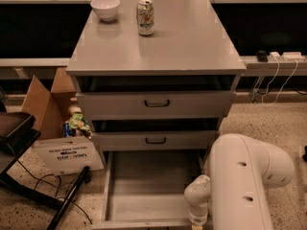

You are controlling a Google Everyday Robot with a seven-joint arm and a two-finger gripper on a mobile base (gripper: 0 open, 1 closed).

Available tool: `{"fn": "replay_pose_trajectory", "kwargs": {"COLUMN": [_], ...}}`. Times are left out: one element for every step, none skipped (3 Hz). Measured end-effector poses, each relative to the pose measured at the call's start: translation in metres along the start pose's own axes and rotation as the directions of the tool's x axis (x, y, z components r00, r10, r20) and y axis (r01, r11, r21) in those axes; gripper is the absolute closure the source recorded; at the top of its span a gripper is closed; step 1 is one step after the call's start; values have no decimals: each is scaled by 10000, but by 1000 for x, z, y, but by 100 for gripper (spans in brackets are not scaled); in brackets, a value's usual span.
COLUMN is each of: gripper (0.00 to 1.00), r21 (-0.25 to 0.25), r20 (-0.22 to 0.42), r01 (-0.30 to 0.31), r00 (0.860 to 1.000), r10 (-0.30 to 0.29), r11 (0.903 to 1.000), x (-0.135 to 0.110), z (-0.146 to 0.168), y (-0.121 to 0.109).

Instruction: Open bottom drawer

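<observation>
The grey cabinet [158,47] has three drawers. The bottom drawer [148,190] is pulled far out toward me, and its plain grey tray lies open and empty. Its front panel runs along the lower edge of the view, and its handle is out of sight. The top drawer front [156,103] and middle drawer front [156,140] stand slightly out, with dark gaps above them. My white arm [244,181] fills the lower right. The gripper [197,222] hangs at the bottom drawer's front right corner, cut off by the frame edge.
A white bowl [105,7] and a drink can [145,17] stand on the cabinet top. A cardboard box [45,102] with a white printed side and a small toy sit on the floor at left. A black chair base [19,143] and cables lie beside them.
</observation>
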State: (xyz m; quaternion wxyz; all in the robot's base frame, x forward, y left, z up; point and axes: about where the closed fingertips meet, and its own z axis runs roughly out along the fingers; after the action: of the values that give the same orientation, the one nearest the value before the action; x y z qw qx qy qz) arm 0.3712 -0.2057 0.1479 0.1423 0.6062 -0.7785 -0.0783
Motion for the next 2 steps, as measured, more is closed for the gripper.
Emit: {"fn": "replay_pose_trajectory", "kwargs": {"gripper": [42, 19], "r21": [0, 0], "r20": [0, 0], "r01": [0, 0], "r00": [10000, 10000], "r10": [0, 0], "r11": [10000, 10000], "x": [0, 0], "z": [0, 0], "y": [0, 0]}}
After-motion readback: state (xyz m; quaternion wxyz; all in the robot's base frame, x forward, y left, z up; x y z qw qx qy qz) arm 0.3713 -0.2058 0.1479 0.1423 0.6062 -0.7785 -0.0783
